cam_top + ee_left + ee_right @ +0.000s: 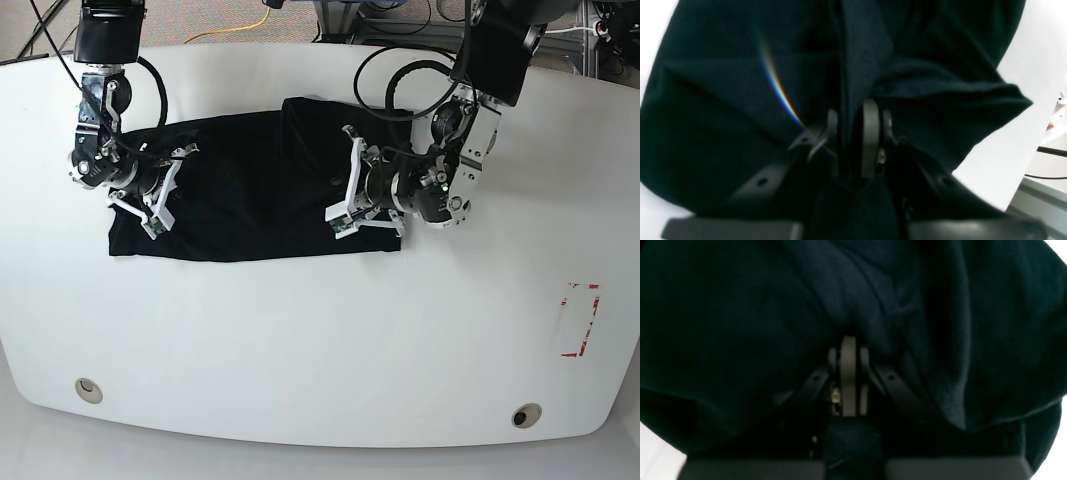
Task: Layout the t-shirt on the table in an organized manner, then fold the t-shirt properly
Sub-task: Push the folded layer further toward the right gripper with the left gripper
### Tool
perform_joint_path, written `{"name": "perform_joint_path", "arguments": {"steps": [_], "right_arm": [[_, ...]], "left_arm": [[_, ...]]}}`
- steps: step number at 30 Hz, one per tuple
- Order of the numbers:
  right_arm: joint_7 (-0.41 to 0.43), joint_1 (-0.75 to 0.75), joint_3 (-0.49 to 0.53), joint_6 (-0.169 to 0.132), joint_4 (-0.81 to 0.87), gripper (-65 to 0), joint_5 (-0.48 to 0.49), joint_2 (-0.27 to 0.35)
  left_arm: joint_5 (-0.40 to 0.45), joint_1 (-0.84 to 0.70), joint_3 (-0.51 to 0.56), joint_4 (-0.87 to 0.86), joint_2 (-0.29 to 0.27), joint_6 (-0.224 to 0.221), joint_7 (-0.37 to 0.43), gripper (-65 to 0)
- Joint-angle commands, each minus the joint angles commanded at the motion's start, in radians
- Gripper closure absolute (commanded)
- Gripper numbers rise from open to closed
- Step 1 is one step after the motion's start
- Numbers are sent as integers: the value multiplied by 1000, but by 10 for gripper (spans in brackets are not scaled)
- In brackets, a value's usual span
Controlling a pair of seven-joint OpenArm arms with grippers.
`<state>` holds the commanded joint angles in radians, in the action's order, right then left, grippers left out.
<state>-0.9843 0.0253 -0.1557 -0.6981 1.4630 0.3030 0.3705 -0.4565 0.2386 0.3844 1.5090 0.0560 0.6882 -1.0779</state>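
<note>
Left wrist view: our left gripper [853,143] is clenched on a pinch of the shirt [740,100]; black cloth runs between the fingers [870,133] and fills most of the frame. White table [1023,133] shows at right. A rainbow streak, likely lens flare, crosses the middle.

Right wrist view: right gripper [849,383] is likewise clenched on cloth. Shirt [723,323] covers nearly everything; folds are hard to read in the dark.

Base view: shirt [250,190] lies in the upper middle of the table [320,340] as a flattened band, right gripper [150,200] at its left end, left gripper [355,195] toward its right end. We judge it light, limp, prone to bunching; edges and corners are best for holding. Sleeves, collar and print cannot be made out.
</note>
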Motion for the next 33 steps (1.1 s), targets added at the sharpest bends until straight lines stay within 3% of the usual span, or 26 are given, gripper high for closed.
{"name": "perform_joint_path", "arguments": {"steps": [7,14,20,30,33], "right_arm": [[0,0,0,0,0,-8,0,0],[0,0,0,0,0,-8,0,2],[0,0,0,0,0,-8,0,5],[0,0,0,0,0,-8,0,2],[0,-2,0,0,0,-8,0,2]], "left_arm": [[43,92,-2,-83,-71,0,18,-62],[92,169,3,-215,-130,0,118,-67],[91,219,3,-315,-160,0,150,-67],[94,278,5,-321,-180,-2,186,-67],[94,299,12,-321,-181,-37,209,-68]]}}
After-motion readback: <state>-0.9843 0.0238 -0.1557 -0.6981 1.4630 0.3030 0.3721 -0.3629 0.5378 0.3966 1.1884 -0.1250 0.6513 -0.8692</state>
